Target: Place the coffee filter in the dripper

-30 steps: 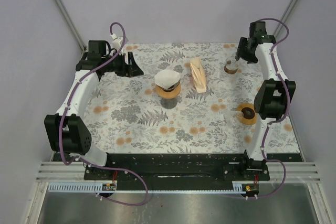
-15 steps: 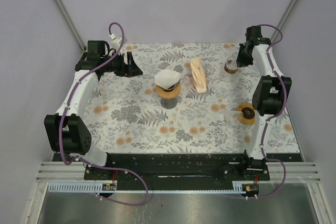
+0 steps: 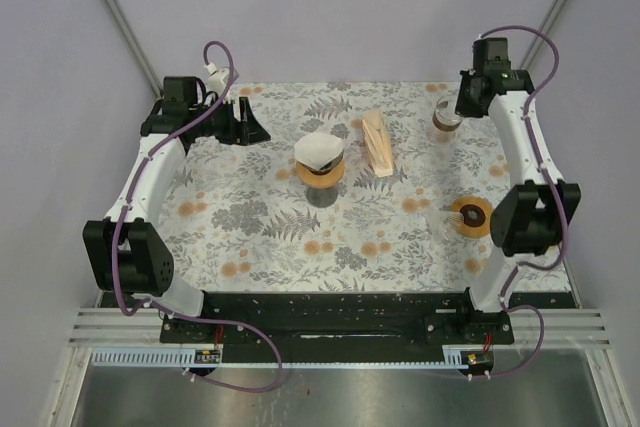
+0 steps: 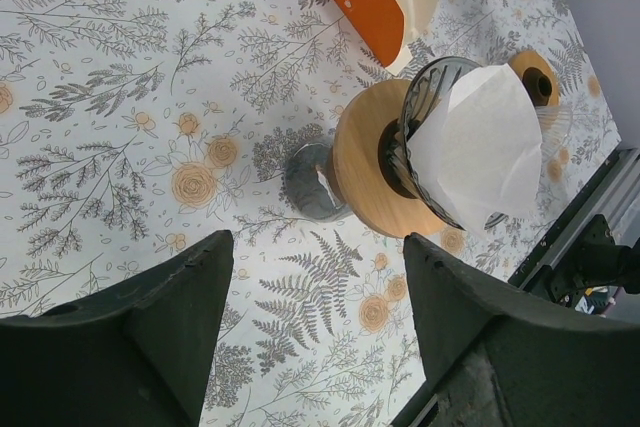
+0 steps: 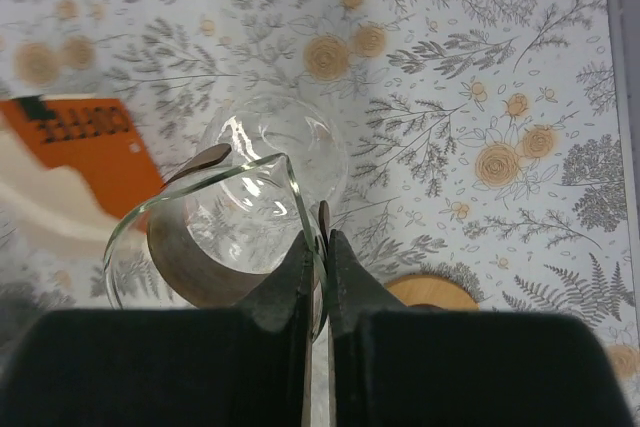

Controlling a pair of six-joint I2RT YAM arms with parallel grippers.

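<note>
A glass dripper [image 3: 320, 169] with a wooden collar stands mid-table, and a white coffee filter [image 3: 318, 150] sits in its cone. In the left wrist view the filter [image 4: 482, 143] fills the dripper [image 4: 372, 175], which lies ahead of my left gripper [image 4: 318, 243]. That gripper [image 3: 255, 130] is open and holds nothing, left of the dripper. My right gripper [image 3: 456, 110] is at the back right, shut on the rim of a glass carafe [image 5: 250, 217] with a brown band. Its fingers [image 5: 300, 267] pinch the glass wall.
An orange-and-cream pack of coffee filters [image 3: 378, 144] lies between the dripper and the carafe [image 3: 446, 122]. A second wooden-collared dripper [image 3: 468, 217] stands at the right, near the right arm's elbow. The floral cloth [image 3: 260, 227] covers the table.
My right gripper has shut on the carafe's rim, and the carafe has shifted slightly back and right. The right elbow has swung toward the near edge. The left arm has barely moved.
</note>
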